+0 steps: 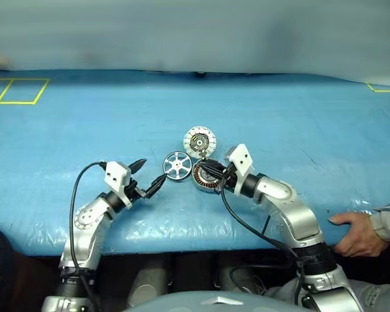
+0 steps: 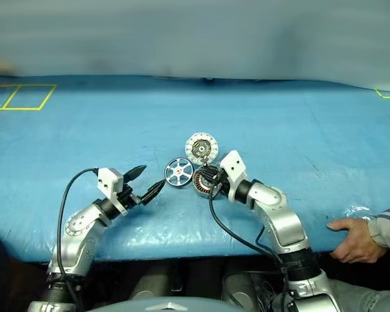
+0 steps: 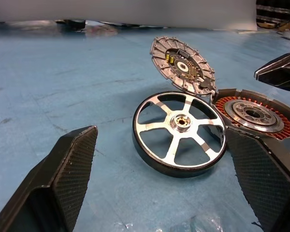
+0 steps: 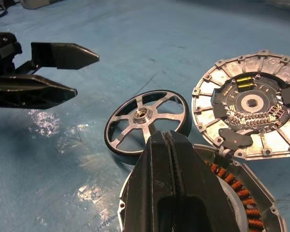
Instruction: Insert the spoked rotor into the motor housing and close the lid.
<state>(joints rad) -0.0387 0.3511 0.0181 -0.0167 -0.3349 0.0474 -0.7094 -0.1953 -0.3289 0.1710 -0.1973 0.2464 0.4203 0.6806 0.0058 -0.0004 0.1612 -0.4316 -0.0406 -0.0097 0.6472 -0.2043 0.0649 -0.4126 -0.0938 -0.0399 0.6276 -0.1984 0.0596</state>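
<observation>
The silver spoked rotor (image 1: 177,165) lies flat on the blue table. Just to its right sits the motor housing (image 3: 253,116) with its copper windings showing. The lid (image 1: 199,142) stands swung open at the housing's far edge, its whitish segmented inside facing up. My left gripper (image 1: 147,175) is open, level and a little left of the rotor, with the rotor lying beyond its fingers (image 3: 70,169). My right gripper (image 4: 166,140) is shut and empty, and hovers over the housing's near side, pointing toward the rotor.
A person's hand (image 1: 354,234) rests on the table's front edge at the far right. Yellow tape squares (image 1: 16,91) mark the far left corner. The blue cover (image 1: 279,123) is open all around the parts.
</observation>
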